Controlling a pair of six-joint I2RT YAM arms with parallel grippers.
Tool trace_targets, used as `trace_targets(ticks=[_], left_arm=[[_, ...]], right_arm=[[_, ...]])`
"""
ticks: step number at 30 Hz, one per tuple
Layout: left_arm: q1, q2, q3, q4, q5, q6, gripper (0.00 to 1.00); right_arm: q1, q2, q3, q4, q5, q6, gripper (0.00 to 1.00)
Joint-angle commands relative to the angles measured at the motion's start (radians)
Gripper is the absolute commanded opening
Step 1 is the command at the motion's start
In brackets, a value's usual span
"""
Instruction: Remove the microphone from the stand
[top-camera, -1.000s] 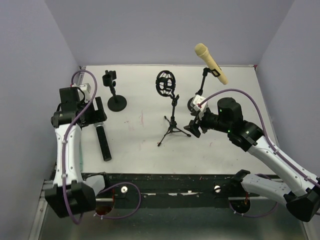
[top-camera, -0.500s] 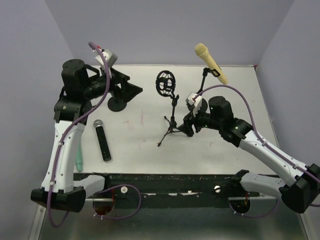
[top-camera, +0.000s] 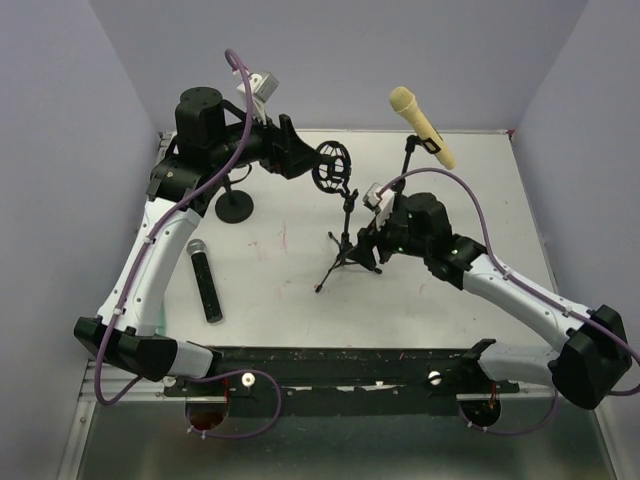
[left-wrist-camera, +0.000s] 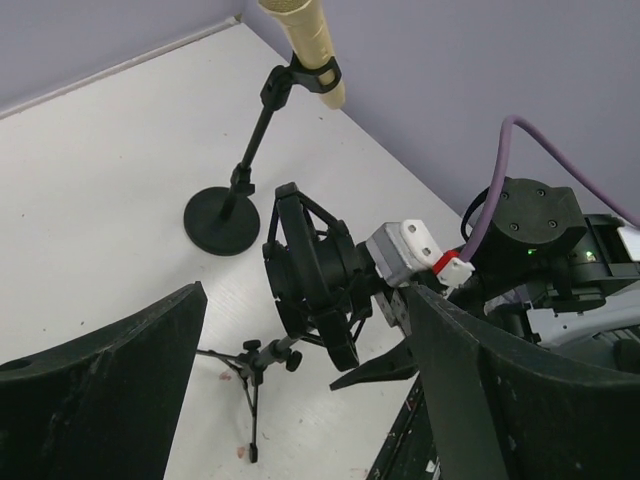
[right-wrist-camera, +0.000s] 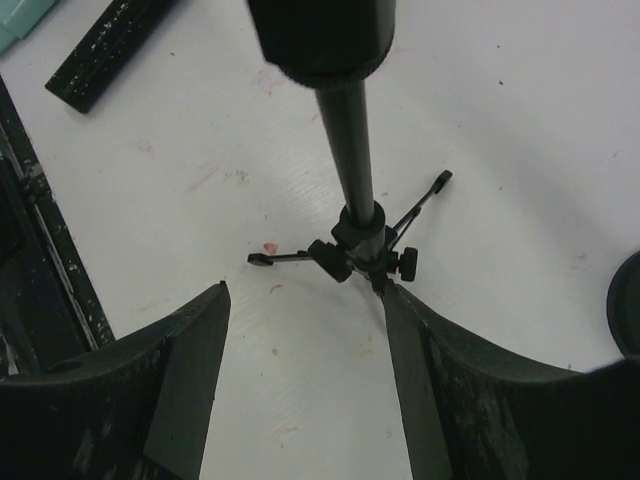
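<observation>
The pale yellow handheld microphone (top-camera: 421, 127) sits clipped in the black round-based stand (top-camera: 408, 158) at upper right, while the black one already lies on the table, with the left gripper (top-camera: 303, 160) and right gripper (top-camera: 368, 250) both spread empty near centre.

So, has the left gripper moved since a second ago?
Yes. The left gripper has swung from beside the black mic on the table, away and right past the round stand base, up to the shock mount.
</observation>
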Motion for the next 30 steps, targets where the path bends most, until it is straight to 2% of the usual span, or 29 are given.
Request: trace_targets(ticks=[1,4,9,15,17,22,26,30], left_arm=[[-0.010,-0.025,0.010,-0.050,-0.099,0.005,0.89],[-0.010,-0.063,-0.024,-0.055,-0.090,0.010,0.89],[-0.010,-0.135,-0.107,-0.041,-0.073,0.016,0.89],[-0.009,-0.195,-0.129,-0.061,-0.053,0.076,0.90],[-0.006,-0.209,-0.126,-0.081,-0.033,0.117,0.90],[-0.004,-0.244,-0.090,-0.174,0.065,0.252,0.94],[-0.004,-0.270,-0.090,-0.239,0.105,0.320,0.95],[-0.004,-0.290,-0.092,-0.260,0.082,0.347,0.95]], right_arm=[[0.004,0.075,0.026,0.201,0.080,0.026,0.70],[0.003,0.136,0.084,0.241,0.185,0.004,0.70],[0.003,0.161,0.087,0.329,0.136,-0.036,0.63],[0.003,0.175,0.047,0.381,-0.016,-0.053,0.22],[0.003,0.182,0.038,0.396,-0.085,-0.068,0.16],[0.003,0.228,0.089,0.363,-0.368,-0.157,0.14],[-0.012,0.302,0.177,0.275,-0.499,-0.252,0.13],[-0.025,0.377,0.292,0.156,-0.625,-0.362,0.14]])
